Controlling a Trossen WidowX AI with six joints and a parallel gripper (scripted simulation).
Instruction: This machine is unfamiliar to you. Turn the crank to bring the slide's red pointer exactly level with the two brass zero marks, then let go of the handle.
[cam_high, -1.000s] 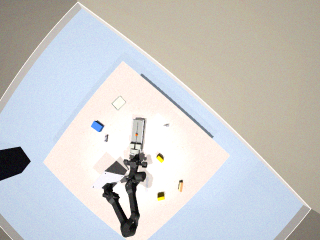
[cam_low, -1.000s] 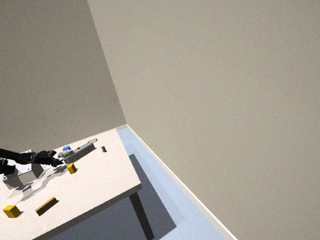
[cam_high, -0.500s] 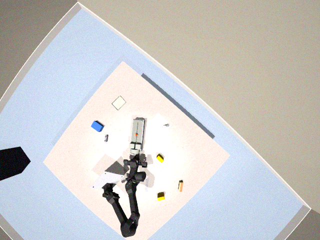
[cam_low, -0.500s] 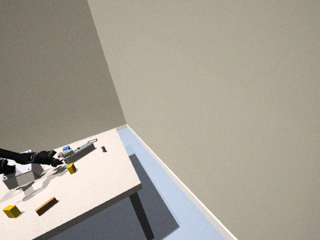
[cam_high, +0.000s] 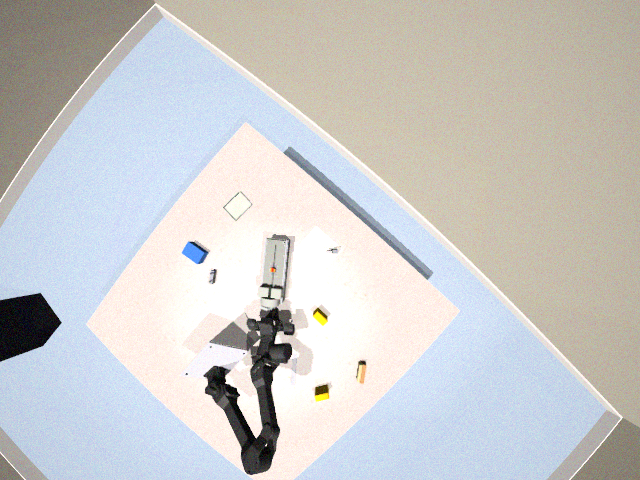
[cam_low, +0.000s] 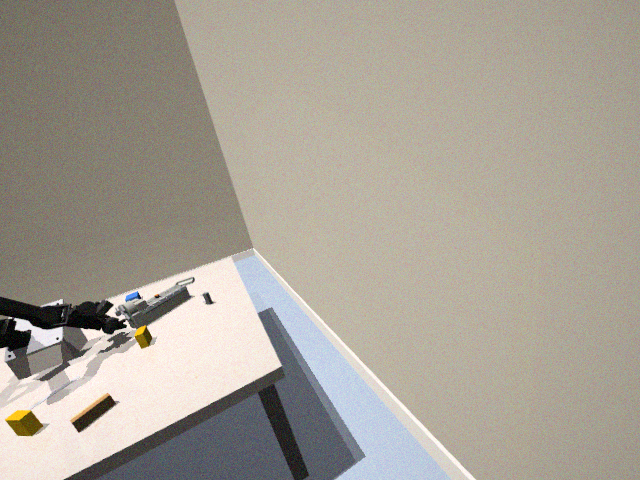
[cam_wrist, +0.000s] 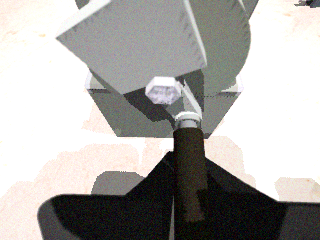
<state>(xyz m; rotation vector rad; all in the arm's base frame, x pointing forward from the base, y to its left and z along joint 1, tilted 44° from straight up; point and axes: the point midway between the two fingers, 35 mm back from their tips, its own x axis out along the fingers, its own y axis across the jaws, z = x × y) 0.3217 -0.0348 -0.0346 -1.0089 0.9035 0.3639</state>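
The slide machine is set mid-table, its red pointer partway along the slot, level with the brass marks or not cannot be told. Its dark crank handle is gripped by the gripper; final alignment, presumably, and release are left

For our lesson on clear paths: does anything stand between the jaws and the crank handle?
Nothing visible does: the jaws are already shut on the dark crank handle.
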